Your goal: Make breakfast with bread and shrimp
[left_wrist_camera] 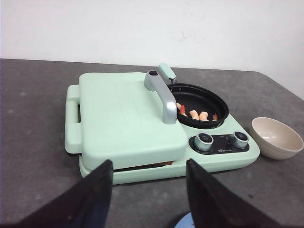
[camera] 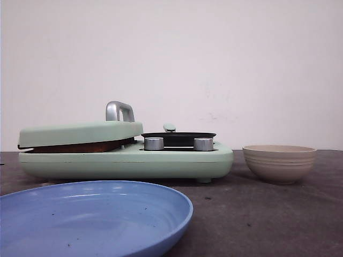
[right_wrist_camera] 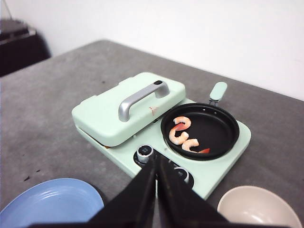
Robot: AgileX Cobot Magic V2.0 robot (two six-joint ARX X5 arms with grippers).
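Note:
The bread shows only as a brown crust edge point(camera: 80, 147) in the gap under the nearly shut mint-green lid point(camera: 80, 132) of the breakfast machine point(camera: 128, 163). The same edge shows in the left wrist view point(left_wrist_camera: 156, 165). The shrimp point(right_wrist_camera: 183, 135) lie in the black pan point(right_wrist_camera: 223, 128) on the machine's other side, and also show in the left wrist view point(left_wrist_camera: 197, 114). My left gripper point(left_wrist_camera: 148, 164) is open and empty, in front of the lid. My right gripper point(right_wrist_camera: 156, 159) is shut and empty, above the two knobs point(right_wrist_camera: 145, 152). Neither gripper shows in the front view.
A beige ribbed bowl point(camera: 279, 162) stands empty beside the pan end of the machine. A blue plate point(camera: 91, 217) lies empty at the front. The lid has a silver handle point(right_wrist_camera: 137, 97). The pan's green handle point(right_wrist_camera: 217, 90) points toward the back wall.

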